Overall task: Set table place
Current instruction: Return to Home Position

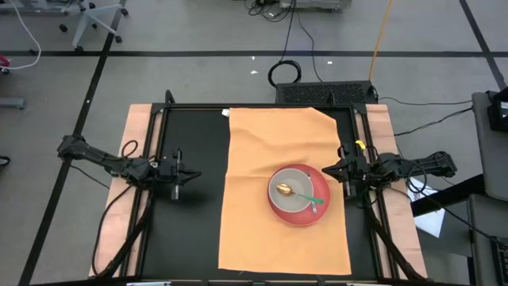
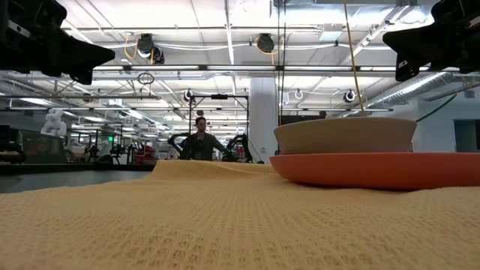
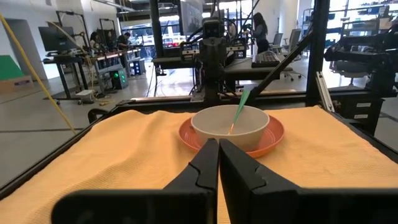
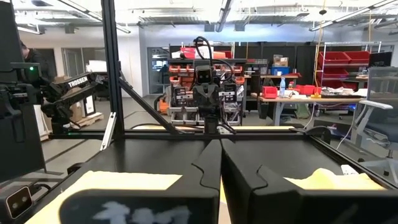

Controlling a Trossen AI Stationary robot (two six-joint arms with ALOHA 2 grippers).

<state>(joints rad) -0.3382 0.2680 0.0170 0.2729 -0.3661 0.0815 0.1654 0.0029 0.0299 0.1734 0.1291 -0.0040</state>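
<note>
Orange-tan cloth: the table place mat [image 1: 262,159], slightly wrinkled. It lies flat under the red plate [image 1: 321,214] and reaches well beyond it on every side except towards my right arm. The level low view shows its coarse weave running up to the plate's rim.

Item, red plate: round, resting on the mat, nearer the mat's edge on my right arm's side than the opposite edge.

Item, bowl [image 1: 295,202]: grey-tan, standing inside the plate and touching it.

Item, spoon [image 1: 284,190]: gold head lying in the bowl. Its green handle leans over the bowl's rim above the plate, on my right arm's side.

Item, my left gripper [image 1: 194,175]: well apart from the plate, past the mat's edge, over the black tabletop [image 1: 194,230] and pointing towards the plate. Its fingers [image 3: 208,163] are pressed together, with nothing between them.

Item, my right gripper [image 1: 325,169]: near the plate on the opposite side, over the mat's border and pointing towards the plate. Its fingers [image 4: 210,163] likewise meet edge to edge and carry nothing.

Item, one person [image 2: 199,139]: standing far beyond the plate in the room behind the table, seen in the low view.
</note>
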